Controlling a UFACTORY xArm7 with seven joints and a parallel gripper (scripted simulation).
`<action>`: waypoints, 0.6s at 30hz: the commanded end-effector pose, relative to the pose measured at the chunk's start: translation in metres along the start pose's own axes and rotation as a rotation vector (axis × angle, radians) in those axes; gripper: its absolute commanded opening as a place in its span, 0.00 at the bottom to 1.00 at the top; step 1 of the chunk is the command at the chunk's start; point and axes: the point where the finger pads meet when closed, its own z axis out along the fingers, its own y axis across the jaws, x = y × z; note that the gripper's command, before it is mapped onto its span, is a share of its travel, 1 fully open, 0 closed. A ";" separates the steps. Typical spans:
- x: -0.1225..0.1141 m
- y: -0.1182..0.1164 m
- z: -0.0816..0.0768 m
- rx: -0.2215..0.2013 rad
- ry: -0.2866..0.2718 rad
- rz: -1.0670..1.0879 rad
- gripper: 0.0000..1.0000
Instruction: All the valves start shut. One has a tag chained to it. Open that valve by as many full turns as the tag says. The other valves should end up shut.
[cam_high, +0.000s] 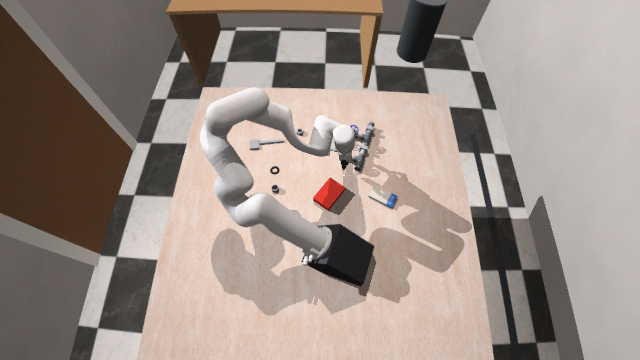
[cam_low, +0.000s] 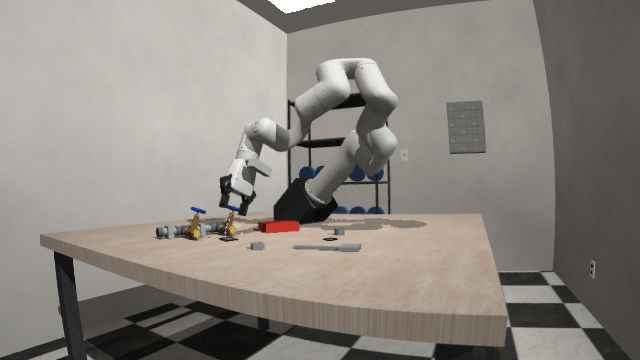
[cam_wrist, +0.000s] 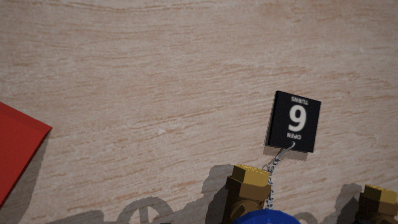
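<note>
A grey pipe (cam_high: 361, 152) (cam_low: 165, 231) lies on the table and carries two brass valves with blue handwheels. The nearer valve (cam_low: 230, 223) (cam_wrist: 248, 190) has a black tag (cam_wrist: 294, 121) (cam_low: 228, 239) chained to it. The tag shows upside down in the wrist view; with its words upright it reads OPEN 6 TURNS. My gripper (cam_low: 233, 207) (cam_high: 344, 163) is open and empty, with its fingers on either side of this valve's blue handwheel (cam_wrist: 265, 218) and not gripping it. The other valve (cam_low: 194, 226) (cam_wrist: 380, 202) stands further along the pipe, apart from my gripper.
A red block (cam_high: 330, 194) (cam_low: 278, 226) (cam_wrist: 15, 150) lies close beside the valves. A grey flat tool (cam_high: 265, 143) (cam_low: 330, 247), several small nuts and rings (cam_high: 274, 170), and a blue and white object (cam_high: 385, 200) lie around. My black base (cam_high: 345, 254) stands mid-table.
</note>
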 end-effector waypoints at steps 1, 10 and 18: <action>-0.001 0.001 -0.002 -0.004 -0.003 0.000 1.00; -0.001 0.001 -0.002 -0.004 -0.003 0.006 1.00; -0.001 0.001 -0.002 -0.004 -0.003 0.133 1.00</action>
